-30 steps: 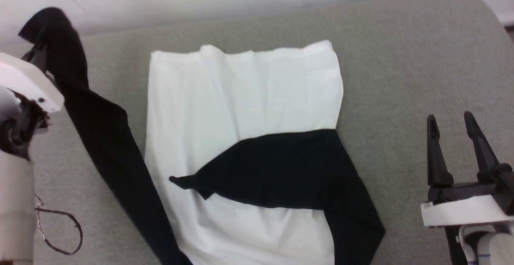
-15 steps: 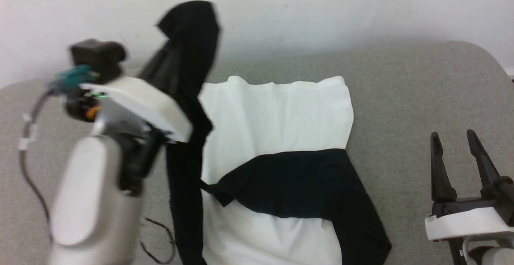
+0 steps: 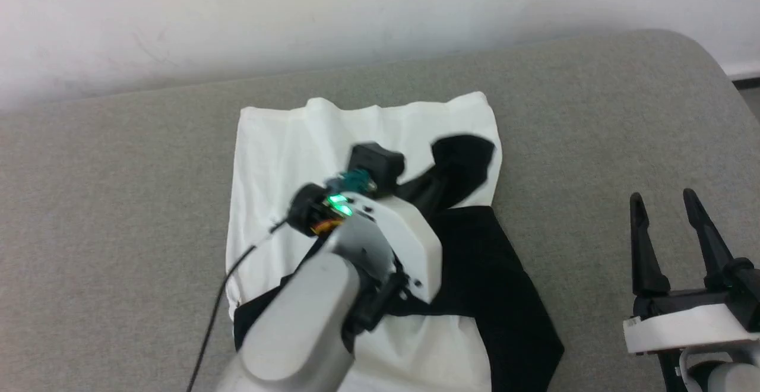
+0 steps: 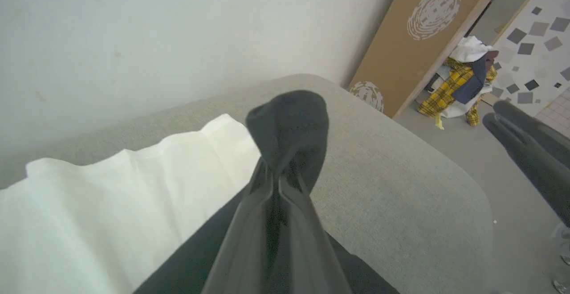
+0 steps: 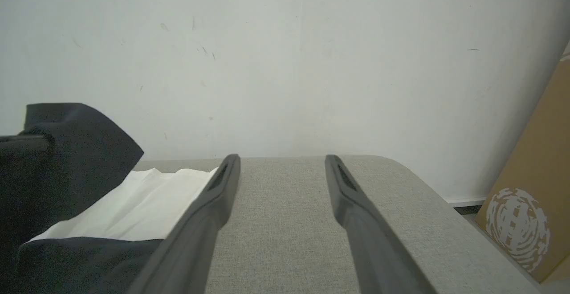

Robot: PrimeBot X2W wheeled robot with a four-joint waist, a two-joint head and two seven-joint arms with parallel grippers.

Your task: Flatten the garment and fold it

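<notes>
The garment (image 3: 279,142) lies on the grey padded surface, white body spread flat. One black sleeve (image 3: 499,267) is folded across its lower half. My left gripper (image 4: 277,180) is shut on the other black sleeve (image 4: 289,124). It holds that sleeve above the body's right side, and the sleeve end (image 3: 462,155) droops over the white cloth near the right edge. In the head view the left fingers show beyond the wrist housing (image 3: 392,231). My right gripper (image 3: 664,202) stands open at the lower right, off the garment, with nothing between its fingers (image 5: 222,182).
The grey padded surface (image 3: 107,214) ends at a rounded right edge (image 4: 463,182) and meets a white wall behind. Beyond the edge a brown cardboard panel (image 4: 423,31) leans, with a pile of clothes (image 4: 463,75) on the floor. A thin cable (image 3: 217,309) trails from my left arm.
My left arm has swung from the far left across the garment to its right side, carrying the black sleeve over the white body. The head camera shifted. The right gripper stayed open in place.
</notes>
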